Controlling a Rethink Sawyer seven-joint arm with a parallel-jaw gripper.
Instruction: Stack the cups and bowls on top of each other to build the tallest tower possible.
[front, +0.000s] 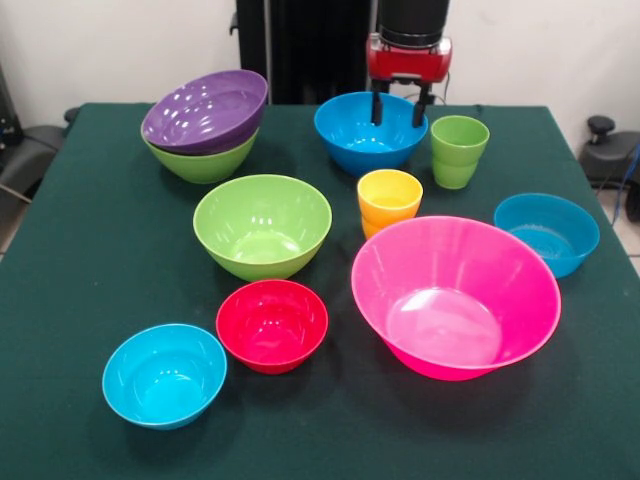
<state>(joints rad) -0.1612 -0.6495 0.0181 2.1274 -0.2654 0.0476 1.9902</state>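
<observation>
1. The gripper (400, 108) hangs over the far edge of the counter (90, 400), its red body directly above the blue bowl (370, 132).
2. Its jaws stand apart, two dark prongs dipping just inside that bowl's rim with clear space between them; they hold nothing.
3. The tower (205, 125) sits at the far left corner: the purple bowl (205, 108) lies tilted inside a lime green bowl (203, 160).
4. A second lime green bowl (262, 225) stands upright near the counter's middle, apart from the tower.
5. The yellow-orange cup (389, 200) stands upright just right of that green bowl, with the pink bowl's rim in front of its base.
6. The light green cup (459, 150) stands upright close beside the blue bowl at the far edge, on its right in the front view.
7. The huge pink bowl (455, 295) occupies the right half of the counter, toward the near edge, open side up and leaning toward the camera.
8. A second blue bowl (547, 232) sits by the right edge, just behind the pink one.
9. The small red bowl (272, 325) rests in front of the middle green bowl.
10. The small cyan bowl (164, 375) lies toward the near left corner, close beside the red one.
</observation>
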